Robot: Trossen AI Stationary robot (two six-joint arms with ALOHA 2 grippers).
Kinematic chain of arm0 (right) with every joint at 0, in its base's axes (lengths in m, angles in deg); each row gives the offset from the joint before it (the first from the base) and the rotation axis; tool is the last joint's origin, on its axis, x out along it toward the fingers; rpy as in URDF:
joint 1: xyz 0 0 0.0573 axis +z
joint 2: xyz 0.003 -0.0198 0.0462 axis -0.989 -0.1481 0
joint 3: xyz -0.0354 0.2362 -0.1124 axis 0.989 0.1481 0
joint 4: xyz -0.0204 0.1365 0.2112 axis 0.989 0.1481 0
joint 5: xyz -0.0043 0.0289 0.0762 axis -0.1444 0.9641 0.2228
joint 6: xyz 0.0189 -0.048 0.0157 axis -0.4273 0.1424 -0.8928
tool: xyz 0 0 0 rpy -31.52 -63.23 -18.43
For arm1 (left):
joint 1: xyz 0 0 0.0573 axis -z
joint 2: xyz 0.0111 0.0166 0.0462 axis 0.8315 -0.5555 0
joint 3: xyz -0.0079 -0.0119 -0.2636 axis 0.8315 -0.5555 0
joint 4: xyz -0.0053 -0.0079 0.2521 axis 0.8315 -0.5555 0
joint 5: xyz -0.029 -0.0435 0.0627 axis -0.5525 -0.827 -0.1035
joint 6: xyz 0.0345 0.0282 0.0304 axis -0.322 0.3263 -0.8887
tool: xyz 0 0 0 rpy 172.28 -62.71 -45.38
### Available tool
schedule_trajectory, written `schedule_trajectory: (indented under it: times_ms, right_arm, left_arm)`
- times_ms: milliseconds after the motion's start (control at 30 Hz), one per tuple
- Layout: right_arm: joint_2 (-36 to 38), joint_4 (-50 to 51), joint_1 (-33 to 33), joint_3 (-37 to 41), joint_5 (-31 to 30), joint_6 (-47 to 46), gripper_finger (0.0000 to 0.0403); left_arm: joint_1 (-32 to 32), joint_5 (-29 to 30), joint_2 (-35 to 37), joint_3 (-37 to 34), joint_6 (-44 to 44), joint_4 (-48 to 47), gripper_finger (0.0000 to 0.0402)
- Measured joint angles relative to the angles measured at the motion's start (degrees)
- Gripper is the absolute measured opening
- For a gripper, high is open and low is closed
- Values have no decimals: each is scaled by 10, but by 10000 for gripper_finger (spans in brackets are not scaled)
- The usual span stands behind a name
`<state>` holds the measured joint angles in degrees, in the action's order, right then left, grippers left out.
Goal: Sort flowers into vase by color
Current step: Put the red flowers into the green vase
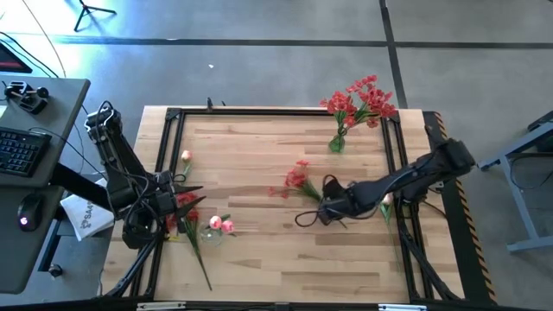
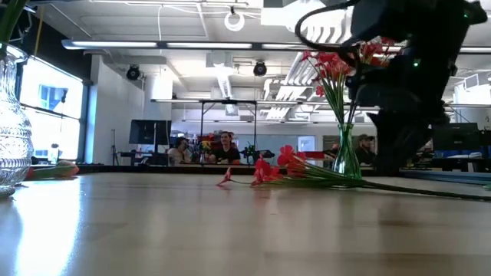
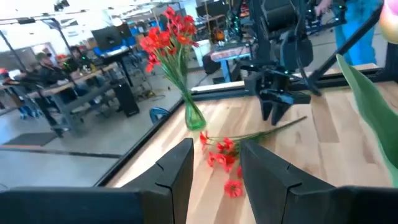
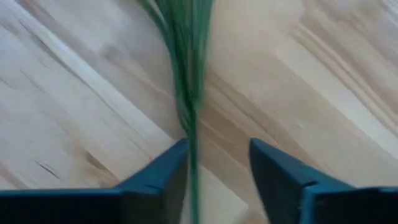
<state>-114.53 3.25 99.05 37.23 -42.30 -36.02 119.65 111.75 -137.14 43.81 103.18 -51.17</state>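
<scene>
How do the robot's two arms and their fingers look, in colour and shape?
Both arms are black and jointed, left arm and right arm, with black cables looping beside them. The left gripper and the right gripper each end in two dark, flat, wedge-shaped fingers. No markings are visible.

High view: overhead, straight down on the whole table [image 1: 285, 250]. Low view: at tabletop level, facing across into the room. Left wrist view: from the table's left side, looking across it. Right wrist view: very close above the wood, looking down. High, low and left wrist views share the vase of red flowers [image 1: 339, 138] [image 2: 347, 157] [image 3: 194, 117].
</scene>
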Motion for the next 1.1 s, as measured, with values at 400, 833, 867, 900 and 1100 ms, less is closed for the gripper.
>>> schedule_trajectory:
  times_ms: [400, 833, 867, 900, 1100]
  right_arm:
    - [-57, -175, -60, 15, 23, 191, 260]
    - [-69, -10, -78, -103, 78, 227, 194]
    - [-69, -10, -80, -102, 71, 215, 192]
    - [-69, -11, -82, -99, 65, 209, 190]
    - [-71, -18, -94, -69, 51, 191, 177]
  left_arm:
    - [0, -5, 0, 0, 17, 0, 119]
    - [0, -5, 0, 0, 30, 1, 119]
    - [0, -5, 0, 0, 30, 0, 119]
    - [0, -5, 0, 0, 30, 1, 119]
    - [0, -5, 0, 0, 29, 0, 119]
